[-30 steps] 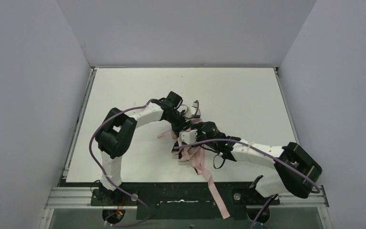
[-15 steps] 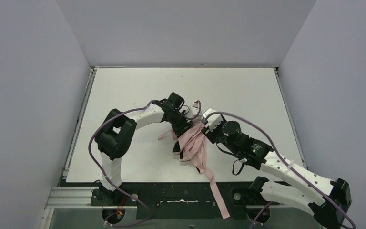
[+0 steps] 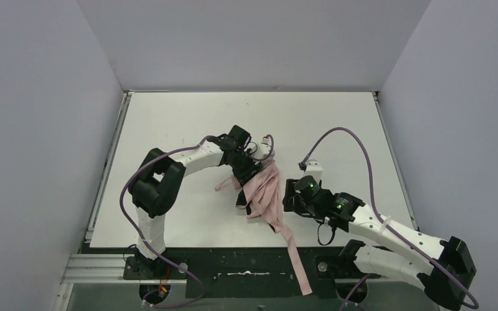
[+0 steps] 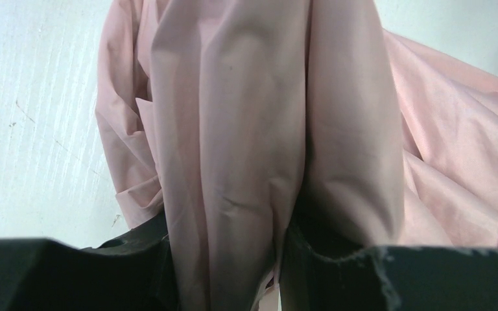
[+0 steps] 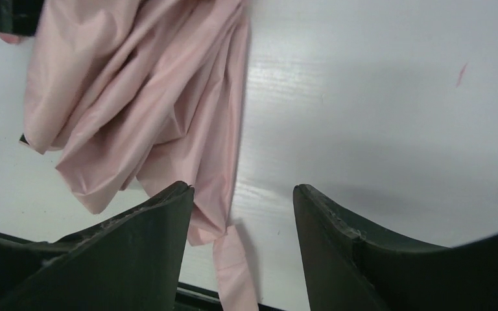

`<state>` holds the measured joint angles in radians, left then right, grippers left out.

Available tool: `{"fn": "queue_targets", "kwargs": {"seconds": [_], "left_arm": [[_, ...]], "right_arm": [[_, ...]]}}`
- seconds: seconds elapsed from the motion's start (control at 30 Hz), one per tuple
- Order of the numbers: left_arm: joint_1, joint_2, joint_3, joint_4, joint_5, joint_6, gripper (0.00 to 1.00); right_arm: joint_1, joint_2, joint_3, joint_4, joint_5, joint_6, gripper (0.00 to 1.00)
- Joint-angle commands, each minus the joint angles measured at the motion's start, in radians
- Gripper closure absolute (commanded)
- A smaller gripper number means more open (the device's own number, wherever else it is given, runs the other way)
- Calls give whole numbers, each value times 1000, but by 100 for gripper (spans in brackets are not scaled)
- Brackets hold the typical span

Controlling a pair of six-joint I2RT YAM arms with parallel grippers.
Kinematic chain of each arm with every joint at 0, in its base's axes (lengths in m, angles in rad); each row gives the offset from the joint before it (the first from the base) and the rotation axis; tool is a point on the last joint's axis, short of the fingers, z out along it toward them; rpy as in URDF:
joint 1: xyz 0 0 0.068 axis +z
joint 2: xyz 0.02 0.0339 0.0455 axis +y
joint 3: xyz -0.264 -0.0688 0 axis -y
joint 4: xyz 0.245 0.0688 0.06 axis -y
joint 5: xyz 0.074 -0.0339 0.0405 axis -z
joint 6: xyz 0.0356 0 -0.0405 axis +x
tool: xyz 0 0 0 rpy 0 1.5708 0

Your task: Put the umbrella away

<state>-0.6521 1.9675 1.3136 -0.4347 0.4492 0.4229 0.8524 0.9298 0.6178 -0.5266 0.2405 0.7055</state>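
You are pinching the umbrella (image 3: 264, 192) by its loose fabric in the left claw (image 3: 245, 176); the right claw (image 5: 242, 194) is hanging wide, empty. The strap (image 3: 296, 259) is trailing off the table (image 3: 337, 129), unfastened; wrapping pending.

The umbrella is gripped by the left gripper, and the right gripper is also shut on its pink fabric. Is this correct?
Not quite. The left gripper does grip the umbrella, but the right gripper is open, not shut on the fabric. In the right wrist view its two fingers stand wide apart above the table, at the edge of the pink fabric, and hold nothing.
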Motion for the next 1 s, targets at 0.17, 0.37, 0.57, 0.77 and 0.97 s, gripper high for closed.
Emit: {"fn": "queue_targets", "kwargs": {"seconds": [0.17,0.37,0.57,0.77,0.97], "left_arm": [[21,24,107,-32,-141,32,90],[23,31,137,-60,-158,69,90],[22,37,139,-61,-153,72,90],[23,50,150,-64,-152,51,90],[34,76,187,-62,-193,-18,90]], "right_arm": [[5,123,-42,19,-194,139,42],[4,204,-25,14,-168,112,42],[-4,306,1,30,-140,52,42],[-6,309,-30,93,-208,47,60],[-5,278,-87,168,-317,84,98]]}}
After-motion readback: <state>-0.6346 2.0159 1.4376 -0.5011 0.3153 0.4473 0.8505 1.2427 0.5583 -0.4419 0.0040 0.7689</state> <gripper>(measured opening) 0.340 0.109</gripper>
